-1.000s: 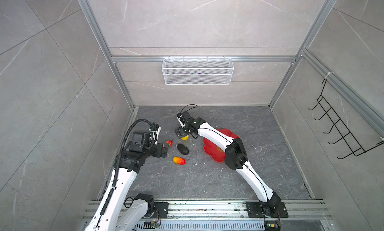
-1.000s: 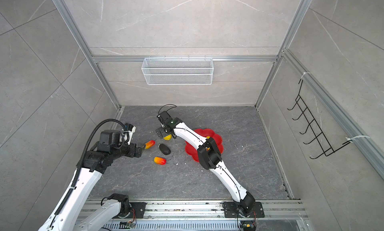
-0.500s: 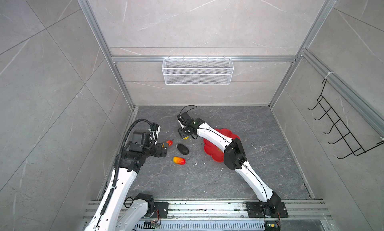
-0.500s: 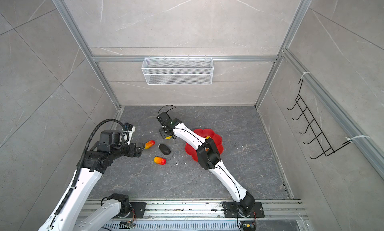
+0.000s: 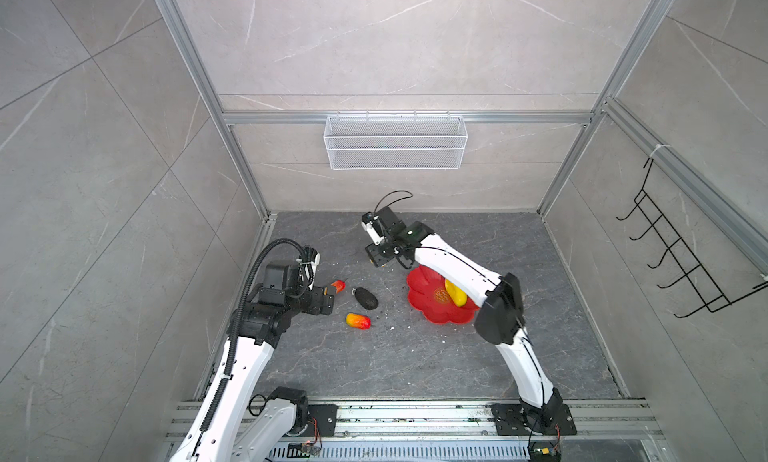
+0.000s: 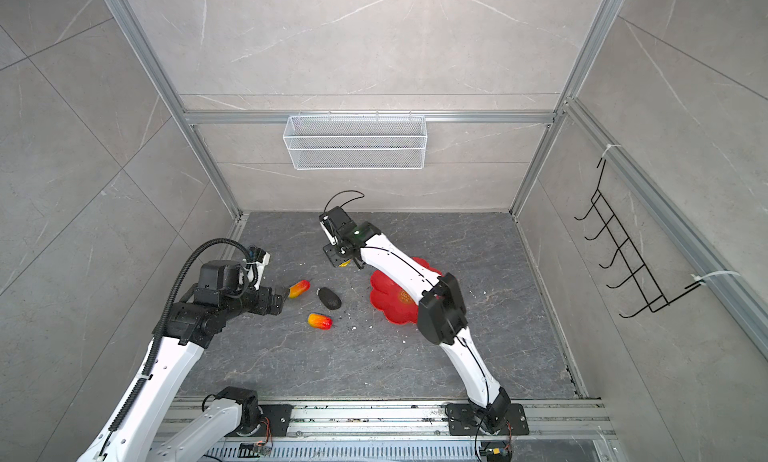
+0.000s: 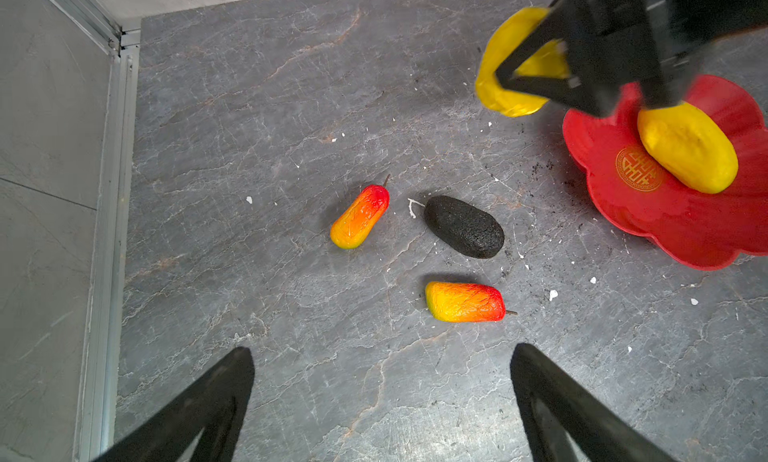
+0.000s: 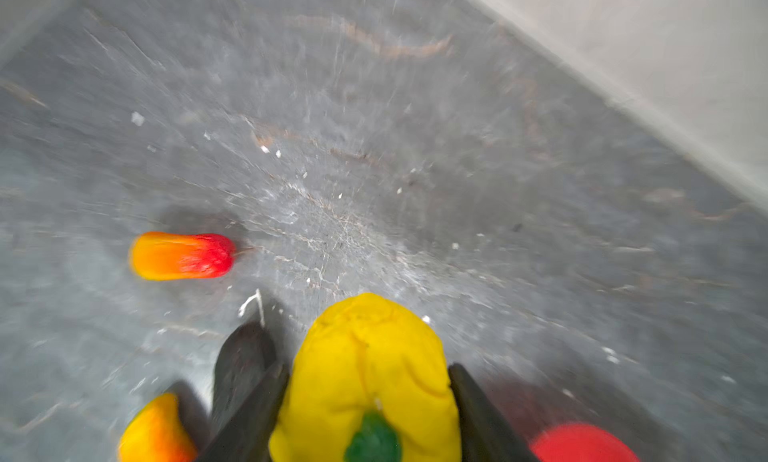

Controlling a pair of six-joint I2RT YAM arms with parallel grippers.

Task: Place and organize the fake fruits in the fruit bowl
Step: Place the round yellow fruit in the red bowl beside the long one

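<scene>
My right hand (image 8: 368, 374) is clamped on the round yellow fruit (image 8: 365, 335), one finger on each flank near its green stem end. Most of the fruit bulges out past my fingertips. I can't tell whether it has cleared the floor.

That is my first worry. The fruit looks smooth and rounded and I hold it by its rear half, so a quick swing could squeeze it forward out of the grip. The right wrist view is smeared, so I judge the arm is moving fast.

The bowl (image 7: 665, 231) lies just behind this hand, under its forearm. The long yellow fruit (image 7: 685, 148) lies in it, to the right of the middle. If I release on top of it, the round one could roll over the shallow rim. A low wrist could also shove the bowl, which looks light.

My left hand (image 7: 382, 354) hangs open and empty. The dark fruit (image 7: 463, 226) and two red fruits (image 7: 360, 216) (image 7: 464, 302) lie on the floor ahead of its fingers. If it reaches now, it could meet my right arm.
</scene>
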